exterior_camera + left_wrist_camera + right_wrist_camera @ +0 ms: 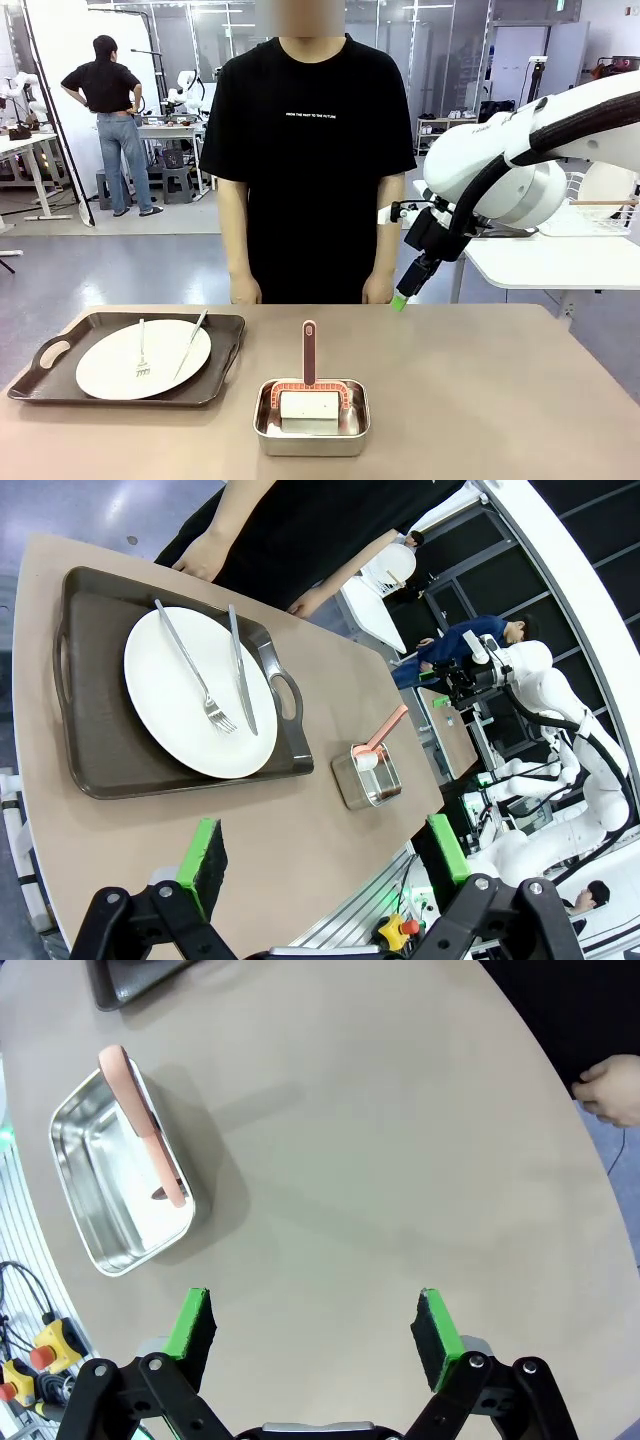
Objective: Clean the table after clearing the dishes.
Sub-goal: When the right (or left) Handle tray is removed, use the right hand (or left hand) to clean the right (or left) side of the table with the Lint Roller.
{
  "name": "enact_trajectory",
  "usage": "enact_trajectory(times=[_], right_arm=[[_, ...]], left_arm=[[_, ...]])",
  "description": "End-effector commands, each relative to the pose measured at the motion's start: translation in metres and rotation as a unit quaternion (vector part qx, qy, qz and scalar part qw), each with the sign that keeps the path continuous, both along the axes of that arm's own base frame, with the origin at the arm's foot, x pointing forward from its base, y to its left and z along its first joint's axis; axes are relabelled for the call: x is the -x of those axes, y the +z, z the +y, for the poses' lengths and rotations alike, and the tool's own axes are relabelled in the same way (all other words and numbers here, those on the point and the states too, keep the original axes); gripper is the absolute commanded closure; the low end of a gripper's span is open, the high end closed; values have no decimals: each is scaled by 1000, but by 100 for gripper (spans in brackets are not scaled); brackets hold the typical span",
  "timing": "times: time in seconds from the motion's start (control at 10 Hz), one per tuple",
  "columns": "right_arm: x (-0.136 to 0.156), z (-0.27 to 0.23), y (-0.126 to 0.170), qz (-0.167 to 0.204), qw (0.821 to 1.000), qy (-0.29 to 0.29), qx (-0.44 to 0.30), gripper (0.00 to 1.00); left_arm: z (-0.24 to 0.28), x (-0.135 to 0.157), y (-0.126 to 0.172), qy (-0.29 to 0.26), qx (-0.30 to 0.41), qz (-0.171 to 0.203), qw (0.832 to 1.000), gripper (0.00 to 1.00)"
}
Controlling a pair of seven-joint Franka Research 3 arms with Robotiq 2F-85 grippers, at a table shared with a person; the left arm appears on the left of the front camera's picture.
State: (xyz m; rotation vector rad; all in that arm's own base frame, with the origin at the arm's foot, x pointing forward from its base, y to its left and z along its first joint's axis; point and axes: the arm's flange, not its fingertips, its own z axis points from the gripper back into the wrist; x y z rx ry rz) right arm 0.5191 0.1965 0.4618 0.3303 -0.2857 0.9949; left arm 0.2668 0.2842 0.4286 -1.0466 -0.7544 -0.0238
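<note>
Above the worktop (300, 830) near edge, left end effector (325, 855) hangs with jaws spread wide, nothing between the green pads. Right end effector (315, 1328) same: fully spread, empty, over bare worktop to one side of the pan (70, 1140). Front view puts it up high near the far edge, close to the person's hand (378, 290) but apart from it.

Progress, my read: barely begun. Clearing not done: tray (225, 330) with plate (110, 370) sits on the worktop's left far part, fork (142, 358) and knife (190, 345) lying on the plate, a bit splayed. Wiping not done either; brush (309, 350) stands in the pan, untouched (no crumbs or spills visible on the top, so how dirty it is can't be judged). Left to do: tray off, tool out, wipe.

Materials:
- Worktop: matte tan-brown, smooth, rounded corners.
- Tray: dark brown, rectangular, raised rim, cut-out handles at both short ends, looks like plastic.
- Plate: round, white, glossy, shallow.
- Cutlery: thin shiny metal.
- Pan: small, rectangular, steel, reflective walls, rolled rim.
- Brush: salmon-pink handle and frame over a white block, probably sponge or foam.
- End effector pads look rubbery, and the black fingers look hard.
</note>
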Motion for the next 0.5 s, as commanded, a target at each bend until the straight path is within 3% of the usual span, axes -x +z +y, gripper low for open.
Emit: enact_trajectory(times=[0.0,0.4], right_arm=[[-2,7,1,-5,1000,-3,7,0],[-2,7,1,-5,1000,-3,7,0]], left_arm=[[1,2,1,0,6,-3,1000,0],[1,2,1,0,6,-3,1000,0]])
